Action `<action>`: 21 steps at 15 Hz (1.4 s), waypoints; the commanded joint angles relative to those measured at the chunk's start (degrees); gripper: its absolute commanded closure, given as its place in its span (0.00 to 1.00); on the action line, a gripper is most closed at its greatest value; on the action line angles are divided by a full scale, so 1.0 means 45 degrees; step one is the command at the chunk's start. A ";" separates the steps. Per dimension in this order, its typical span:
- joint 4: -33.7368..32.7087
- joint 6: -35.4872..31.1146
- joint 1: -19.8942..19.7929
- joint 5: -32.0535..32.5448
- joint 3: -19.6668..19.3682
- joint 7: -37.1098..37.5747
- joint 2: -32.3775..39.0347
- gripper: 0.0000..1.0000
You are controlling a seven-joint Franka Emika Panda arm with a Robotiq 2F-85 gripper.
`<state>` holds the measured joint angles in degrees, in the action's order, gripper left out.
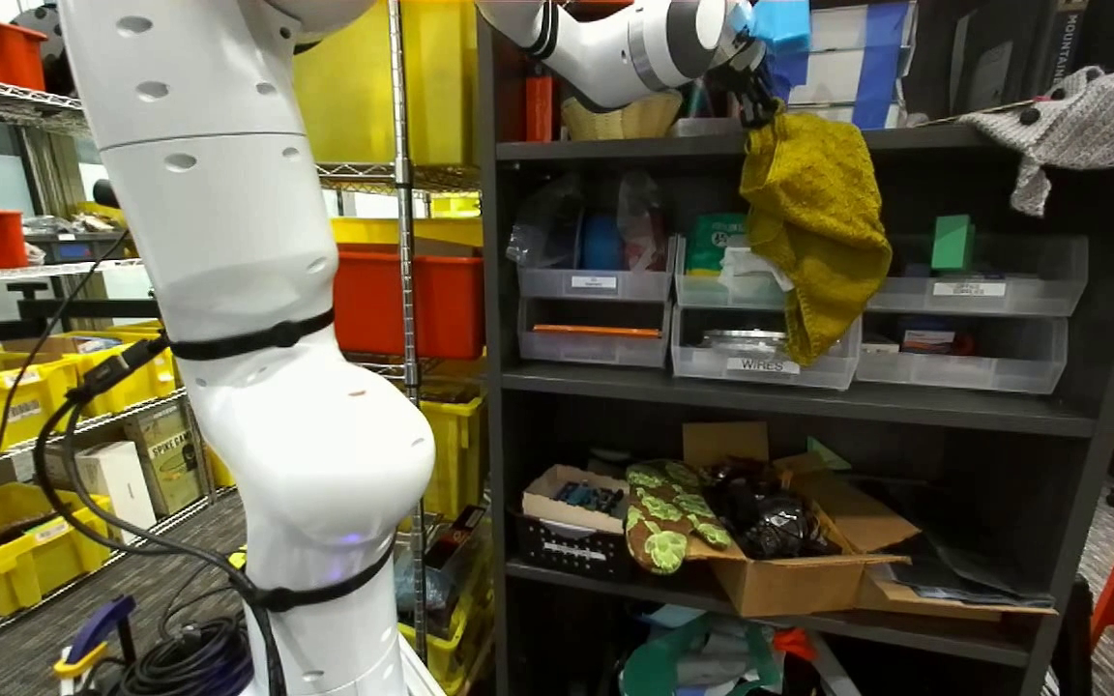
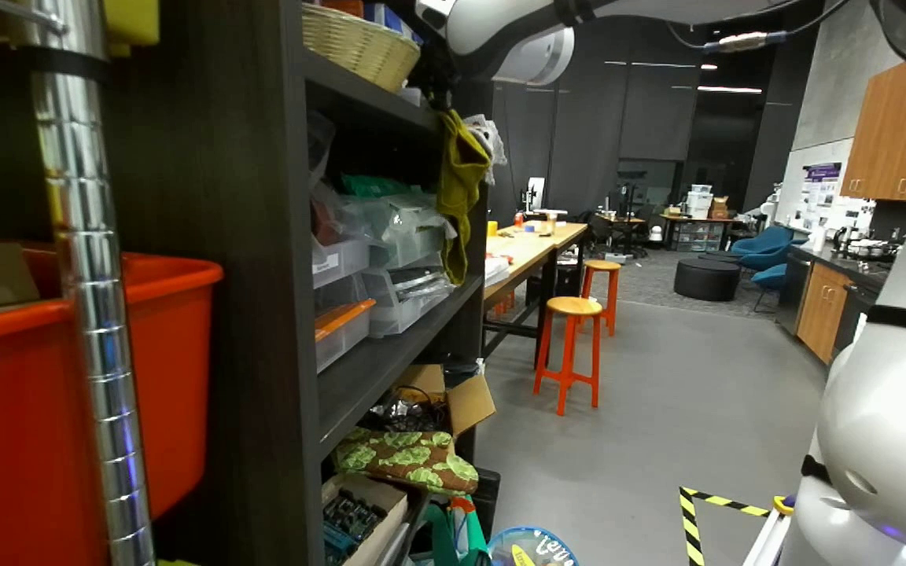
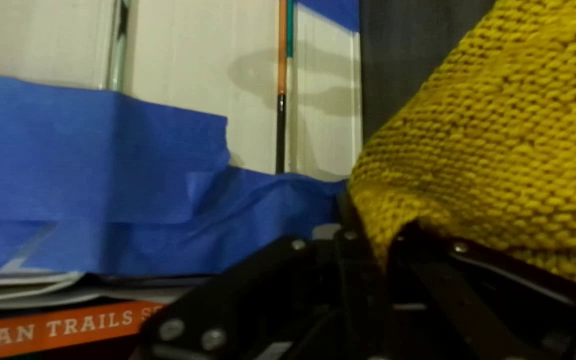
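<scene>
My gripper (image 1: 760, 108) is shut on a mustard-yellow knitted cloth (image 1: 823, 213) by its upper edge. The cloth hangs down in front of the shelf unit, over the clear bins, in both exterior views; it shows here too (image 2: 459, 181). In the wrist view the gripper (image 3: 374, 245) pinches a fold of the cloth (image 3: 508, 135) between dark fingers; the fingertips are partly hidden by it. White boxes with blue tape (image 3: 168, 145) stand close beside the gripper on the upper shelf. A grey knitted animal (image 1: 1065, 126) hangs over that shelf's edge at the right.
The dark shelf unit (image 1: 789, 398) holds clear bins (image 1: 765, 365), including one labelled WIRES. A wicker basket (image 2: 362, 47) sits on the upper shelf. Lower down are a cardboard box (image 1: 789, 585) and a green-brown oven mitt (image 1: 668, 512). A metal rack post (image 2: 95, 299) stands beside the unit.
</scene>
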<state>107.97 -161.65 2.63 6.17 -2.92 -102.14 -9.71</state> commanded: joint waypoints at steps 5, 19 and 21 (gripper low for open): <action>-0.1206 0.0217 -0.0003 -0.1392 -0.0379 0.0043 0.0316 0.99; -0.6540 0.3247 -0.1041 -0.3354 -0.1694 0.1598 0.3640 0.99; -0.7500 0.3820 -0.1911 -0.3715 -0.1289 0.1956 0.4183 0.99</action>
<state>82.48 -148.50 -2.42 -8.26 -9.91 -95.65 4.69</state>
